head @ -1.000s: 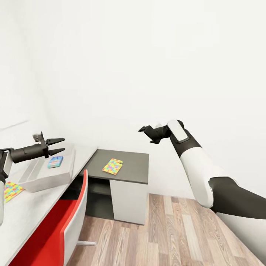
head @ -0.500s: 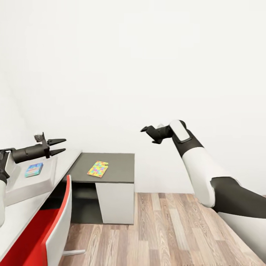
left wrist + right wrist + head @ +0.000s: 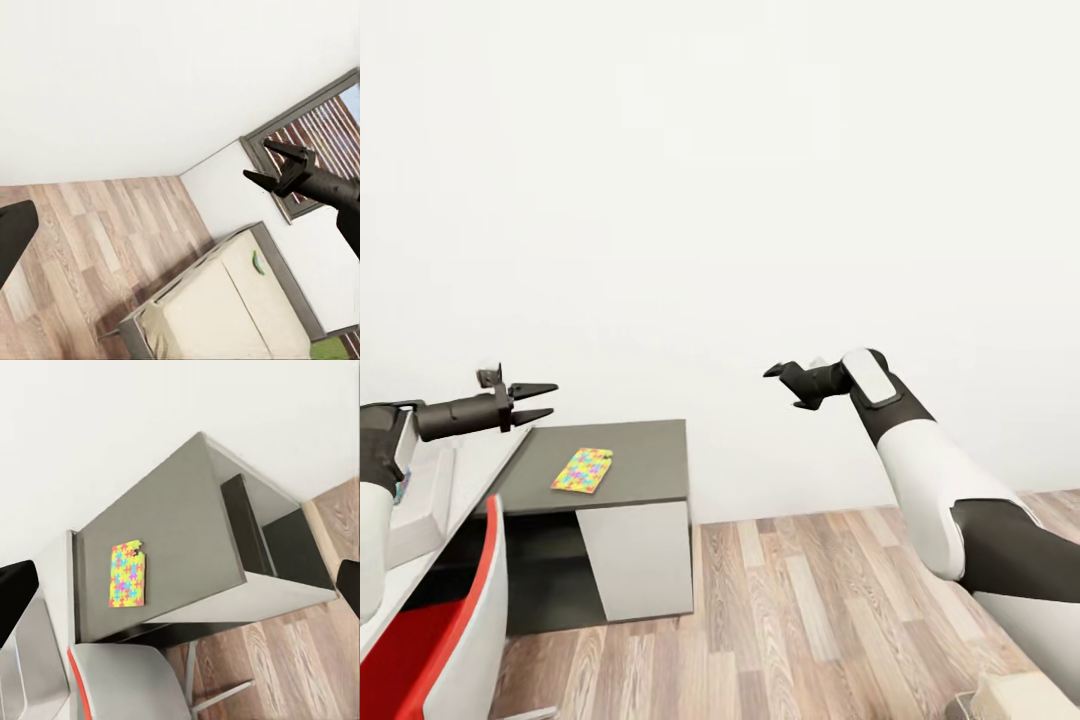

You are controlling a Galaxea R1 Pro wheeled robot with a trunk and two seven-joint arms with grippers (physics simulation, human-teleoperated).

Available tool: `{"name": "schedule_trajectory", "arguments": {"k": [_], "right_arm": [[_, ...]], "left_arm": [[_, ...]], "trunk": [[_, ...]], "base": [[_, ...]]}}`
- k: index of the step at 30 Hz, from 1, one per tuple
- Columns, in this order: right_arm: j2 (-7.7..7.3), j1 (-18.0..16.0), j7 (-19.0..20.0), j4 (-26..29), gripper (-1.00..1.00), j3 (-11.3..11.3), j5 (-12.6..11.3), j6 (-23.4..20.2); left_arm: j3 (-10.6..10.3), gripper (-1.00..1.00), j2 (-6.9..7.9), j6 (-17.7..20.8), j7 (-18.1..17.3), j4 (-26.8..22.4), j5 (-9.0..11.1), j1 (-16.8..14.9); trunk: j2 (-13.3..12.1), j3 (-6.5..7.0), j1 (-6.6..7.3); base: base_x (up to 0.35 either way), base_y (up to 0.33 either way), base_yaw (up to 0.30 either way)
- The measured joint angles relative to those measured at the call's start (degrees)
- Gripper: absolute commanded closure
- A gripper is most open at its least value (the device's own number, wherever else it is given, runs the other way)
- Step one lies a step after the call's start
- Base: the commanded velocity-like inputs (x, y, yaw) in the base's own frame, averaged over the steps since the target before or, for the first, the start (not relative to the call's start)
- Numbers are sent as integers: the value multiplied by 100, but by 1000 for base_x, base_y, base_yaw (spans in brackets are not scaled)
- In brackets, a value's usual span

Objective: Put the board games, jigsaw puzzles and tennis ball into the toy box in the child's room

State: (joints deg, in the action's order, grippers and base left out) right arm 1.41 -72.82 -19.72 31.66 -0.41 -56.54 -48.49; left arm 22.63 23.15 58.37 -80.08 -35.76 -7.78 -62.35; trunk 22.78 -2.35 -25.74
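While both arms are held out in free air, a broad stretch of wood floor (image 3: 810, 610) is seen between the table (image 3: 630, 460) and the right arm, bounded behind by a plain white wall (image 3: 720, 200). One jigsaw puzzle (image 3: 582, 470) lies flat on the dark lower section of the table, close to its front edge and apart from both grippers; in the right wrist view the same puzzle (image 3: 127, 573) is seen near the same edge, with a notch at one corner.

The left gripper (image 3: 538, 402) is held above the pale desk top, its two fingers parted and nothing between them. The right gripper (image 3: 788, 384) is raised over the floor, well clear of the table, its fingers likewise apart and empty; it is also seen in the left wrist view (image 3: 264, 162).

The toy box (image 3: 422, 505) is cut off at the picture's edge and partly hidden by the left arm; its contents cannot be made out. A red and white chair (image 3: 455, 650) stands against the desk's front. The bed (image 3: 225, 315) is seen beside a window (image 3: 330, 150), a small green object on the mattress too small to identify.
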Motion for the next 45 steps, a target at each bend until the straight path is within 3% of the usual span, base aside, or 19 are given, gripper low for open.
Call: {"name": "schedule_trajectory", "arguments": {"k": [5, 12, 19, 23, 32, 37, 45], "right_arm": [[-9, 114, 20, -40, -100, 9, 47, 10], [-3, 429, 11, -78, -100, 45, 114, 50], [-5, 821, 13, -154, -100, 48, 684, 74], [1, 1038, 16, -164, -100, 49, 839, 85], [-1, 1333, 23, -158, -100, 46, 900, 226], [-6, 1741, 25, -121, -100, 46, 895, 430], [-1, 1997, 32, -110, -100, 52, 893, 814]], "left_arm": [[-28, -100, -108, 0, 62, 3, -7, 1], [-37, -100, -279, -109, 538, 20, -4, 7], [-39, -100, -375, -165, 794, 36, -11, 33], [-40, -100, -409, -335, 863, 39, -19, 41], [-36, -100, -500, -475, 1340, 44, -11, 62], [-34, -100, -507, -545, 1446, 44, -11, 70], [-33, -100, -512, -596, 1472, 45, -14, 77]], "trunk": [[0, 17, 0], [-1, 39, 0], [-1, 30, 0], [-1, 0, 0], [-1, -78, 0], [0, -93, 0], [0, -96, 0]], "base": [[0, 0, -282], [0, 0, -282], [0, 0, -233], [0, 0, -63], [0, 0, -12], [0, 0, -1], [0, 0, 0]]}}
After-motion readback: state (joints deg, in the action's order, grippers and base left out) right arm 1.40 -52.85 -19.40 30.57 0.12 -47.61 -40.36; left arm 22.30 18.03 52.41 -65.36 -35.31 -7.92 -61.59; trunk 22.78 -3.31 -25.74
